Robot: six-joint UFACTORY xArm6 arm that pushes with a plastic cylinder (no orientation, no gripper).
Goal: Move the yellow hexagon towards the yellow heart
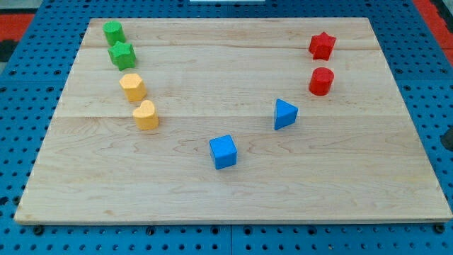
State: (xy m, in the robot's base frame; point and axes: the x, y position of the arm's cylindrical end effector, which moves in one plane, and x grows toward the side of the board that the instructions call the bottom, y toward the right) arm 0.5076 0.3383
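Observation:
The yellow hexagon [132, 86] stands on the wooden board [233, 191] at the view's left. The yellow heart [146, 115] stands just below it and slightly to the right, a small gap apart. A dark part of my tip shows at the view's right edge.
A green cylinder [113, 32] and a green star [122, 54] stand above the hexagon. A blue cube [223, 151] and a blue triangular block [284, 114] stand near the middle. A red star [322, 45] and a red cylinder [320, 81] stand at the right.

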